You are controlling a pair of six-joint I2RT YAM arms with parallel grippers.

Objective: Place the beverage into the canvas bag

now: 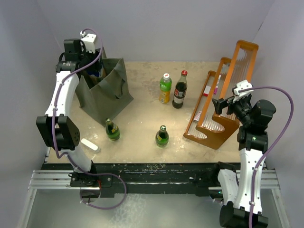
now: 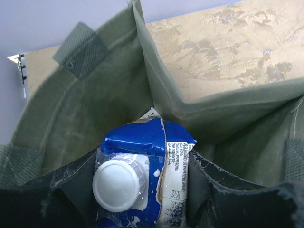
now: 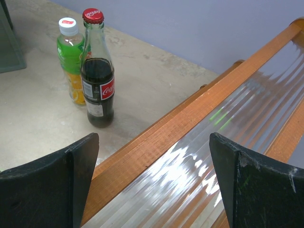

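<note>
Holds blue white-capped paper carton [image 2: 137,142] clamped in left claw [image 2: 142,197] inside dark green cloth bag [image 2: 95,111], likely ready for dropping.

Bag [image 1: 107,92]: dark olive-green canvas, boxy, standing upright at the far left of the table, mouth open. Its walls sag and crease inward. In the left wrist view, a handle strap [image 2: 80,50] is stitched to the inner wall.

Carton [image 2: 142,137]: blue beverage carton with a white screw cap [image 2: 118,185] and printed white seam. It is upright inside the bag, top below the rim, clamped by the left gripper [image 2: 142,199].
</note>
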